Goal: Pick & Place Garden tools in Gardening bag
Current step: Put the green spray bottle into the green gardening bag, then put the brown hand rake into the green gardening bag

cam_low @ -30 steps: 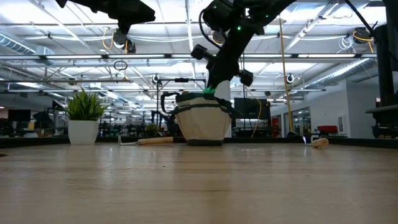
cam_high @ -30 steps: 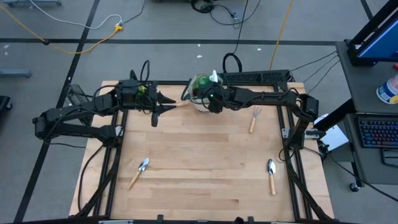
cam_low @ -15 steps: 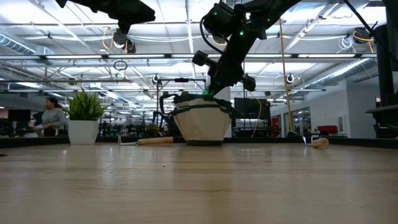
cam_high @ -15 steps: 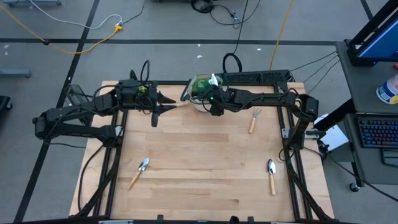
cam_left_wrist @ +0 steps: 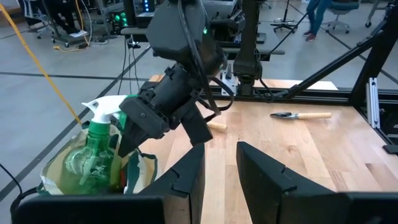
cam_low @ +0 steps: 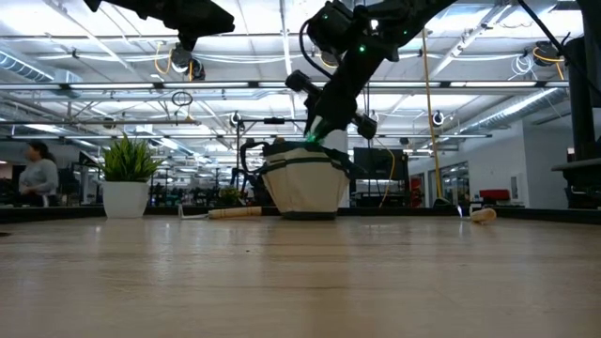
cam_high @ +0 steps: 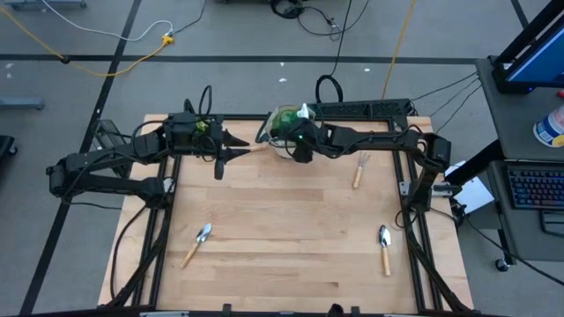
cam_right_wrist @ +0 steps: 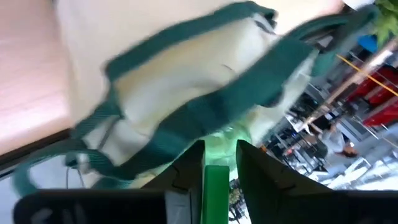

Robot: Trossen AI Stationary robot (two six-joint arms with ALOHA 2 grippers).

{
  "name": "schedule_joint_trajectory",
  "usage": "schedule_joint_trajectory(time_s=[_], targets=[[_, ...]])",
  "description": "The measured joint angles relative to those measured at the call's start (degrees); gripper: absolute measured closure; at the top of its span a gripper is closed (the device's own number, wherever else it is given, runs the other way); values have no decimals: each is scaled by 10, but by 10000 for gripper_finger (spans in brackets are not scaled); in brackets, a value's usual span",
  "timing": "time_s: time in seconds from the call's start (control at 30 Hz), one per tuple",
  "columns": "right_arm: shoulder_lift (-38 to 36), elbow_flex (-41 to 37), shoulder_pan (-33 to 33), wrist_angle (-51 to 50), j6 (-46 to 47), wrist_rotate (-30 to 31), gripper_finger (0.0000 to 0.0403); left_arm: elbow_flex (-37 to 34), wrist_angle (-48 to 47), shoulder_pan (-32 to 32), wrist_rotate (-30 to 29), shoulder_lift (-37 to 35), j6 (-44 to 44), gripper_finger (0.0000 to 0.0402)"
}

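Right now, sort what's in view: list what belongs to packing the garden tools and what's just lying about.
For the job:
gardening bag
spray bottle, standing in the bag
wooden-handled tool beside the bag
hand fork
left trowel
right trowel

Lying about:
potted plant
keyboard, off the table
yellow cable on the floor

The right arm stretches along the far edge of the table, its wrist tipped downward and the right gripper (cam_high: 295, 143) pointing down with a narrow gap between its fingers (cam_right_wrist: 186, 171). The left arm waits raised at the far left, the left gripper (cam_high: 227, 152) nearly closed and empty
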Motion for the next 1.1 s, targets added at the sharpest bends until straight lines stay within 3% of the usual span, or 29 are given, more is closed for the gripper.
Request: schedule_joint_trajectory(time_s=[0.5,1.1], targets=[[0,0,0,113,-3,3,301,0,0,0,0,0,1,305],[0,0,-4,140,16,-23,300,0,0,0,-1,0,-1,305]])
